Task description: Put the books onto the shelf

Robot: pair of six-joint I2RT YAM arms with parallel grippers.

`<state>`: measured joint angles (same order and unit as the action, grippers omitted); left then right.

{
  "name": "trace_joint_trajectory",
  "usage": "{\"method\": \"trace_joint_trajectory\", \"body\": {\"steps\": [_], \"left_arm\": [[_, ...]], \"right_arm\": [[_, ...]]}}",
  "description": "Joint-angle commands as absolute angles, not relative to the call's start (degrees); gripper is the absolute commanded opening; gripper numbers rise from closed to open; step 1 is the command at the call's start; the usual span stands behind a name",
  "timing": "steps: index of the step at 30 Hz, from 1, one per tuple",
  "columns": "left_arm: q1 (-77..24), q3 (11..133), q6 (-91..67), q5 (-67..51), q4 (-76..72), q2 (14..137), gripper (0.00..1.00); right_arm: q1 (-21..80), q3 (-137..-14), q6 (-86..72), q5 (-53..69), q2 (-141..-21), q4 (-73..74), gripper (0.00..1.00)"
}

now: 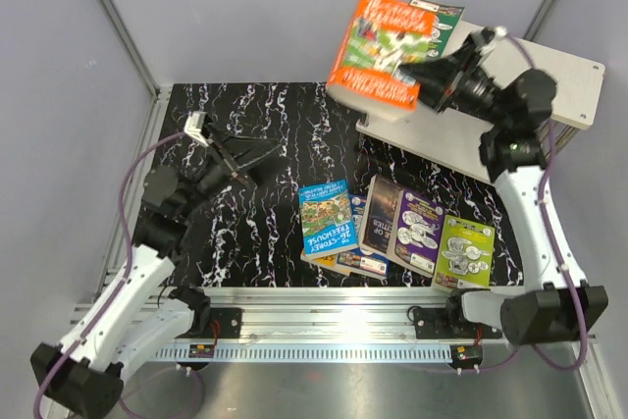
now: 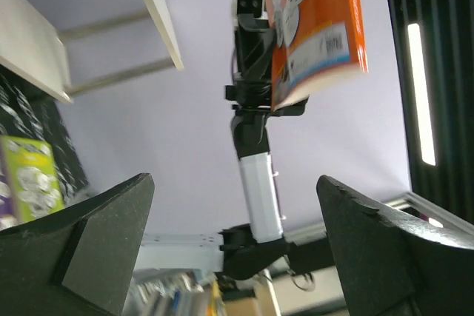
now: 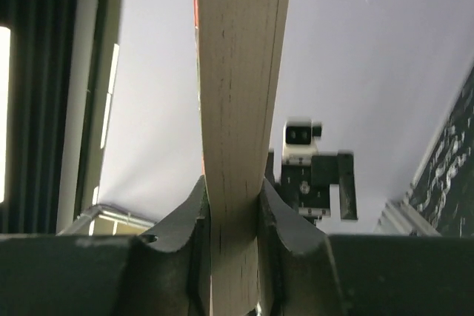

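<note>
Right gripper (image 3: 233,205): jaws squeezed narrow on the pale page edge of a thin orange-covered paperback book (image 1: 378,46), one dark pad on each face.
Orange book: held aloft and tilted, cartoon cover turned to the overhead camera, above the left end of the shelf; seen from the left wrist camera hanging clear in the air off the right arm.
Left gripper (image 1: 263,154): jaws spread wide, nothing between them, high over the black white-veined marble-pattern table (image 1: 265,110) on the left side, well apart from every book.
Shelf (image 1: 564,80): pale whitish wooden boards on thin metal posts, at the far right of the table, under and behind the right gripper.
Green-covered book (image 1: 439,19): mostly hidden behind the orange book, over the top board; contact with the board not clear.
Books on the table: blue-and-green book (image 1: 326,218) on another blue book (image 1: 361,262), dark book (image 1: 381,211), purple book (image 1: 420,233) and lime-green book (image 1: 464,250), flat in an overlapping row near the front edge, between the two arm bases.
</note>
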<state>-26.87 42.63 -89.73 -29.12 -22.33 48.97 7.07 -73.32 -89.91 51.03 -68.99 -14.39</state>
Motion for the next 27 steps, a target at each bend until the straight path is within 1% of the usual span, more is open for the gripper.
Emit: {"method": "trace_joint_trajectory", "body": {"steps": [1,2,3,4,5,6,7,8,9,11,13,14,15,17,21,27], "left_arm": [[-21.98,42.89,-83.15,-34.27,-11.27,41.85,0.99],[-20.58,42.98,-82.27,-34.80,-7.16,40.62,0.99],[-20.13,43.15,-80.53,-34.89,-5.38,38.52,0.99],[-19.87,43.24,-79.81,-34.98,-3.62,37.63,0.99],[-19.78,43.24,-79.20,-34.63,-0.56,36.75,0.99],[-19.78,43.16,-78.23,-34.37,1.82,35.09,0.99],[-19.78,42.89,-77.96,-34.19,1.85,34.29,0.99],[-19.60,42.72,-77.78,-33.93,3.41,33.58,0.99],[-19.69,42.45,-77.44,-33.49,4.30,32.70,0.99],[-19.60,42.36,-77.08,-32.79,6.49,30.68,0.99],[-19.60,42.89,-76.29,-32.26,8.25,29.71,0.99],[-19.60,43.24,-75.68,-31.82,10.44,28.84,0.99],[-19.60,44.29,-74.63,-31.56,11.50,28.39,0.99],[-19.51,45.61,-73.05,-30.42,15.70,27.52,0.99],[-19.60,48.07,-70.58,-29.53,20.12,26.46,0.99],[-19.60,47.72,-71.19,-29.27,22.15,24.44,0.99]], "right_arm": [[-1.98,-83.38,-100.89,53.60,-74.78,-29.88,0.00],[-3.76,-86.89,-98.90,55.79,-78.01,-27.36,0.00],[-5.08,-95.97,-95.57,56.59,-79.61,-16.02,0.00],[-7.10,-101.89,-86.58,57.21,-81.46,-8.60,0.00],[-7.64,-108.30,-81.44,57.65,-86.43,-0.87,0.00],[-8.52,-122.73,-72.51,57.05,-92.92,15.22,0.00],[-8.53,-130.35,-69.46,57.04,-92.99,22.25,0.00],[-9.40,-137.74,-67.87,57.04,-100.38,27.89,0.00],[-10.01,-149.47,-67.42,57.65,-104.03,33.78,0.00],[-12.03,-156.59,-69.86,59.84,-112.10,36.55,0.00],[-12.83,-155.41,-72.15,61.34,-114.08,34.81,0.00],[-13.27,-153.04,-72.33,62.22,-113.73,33.59,0.00],[-13.71,-147.71,-72.59,62.57,-113.38,31.05,0.00],[-14.15,-144.68,-70.76,62.49,-113.20,31.20,0.00],[-14.24,-148.34,-63.73,60.03,-116.80,40.49,0.00],[-14.41,-148.88,-62.40,56.52,-120.14,38.50,0.00]]}}
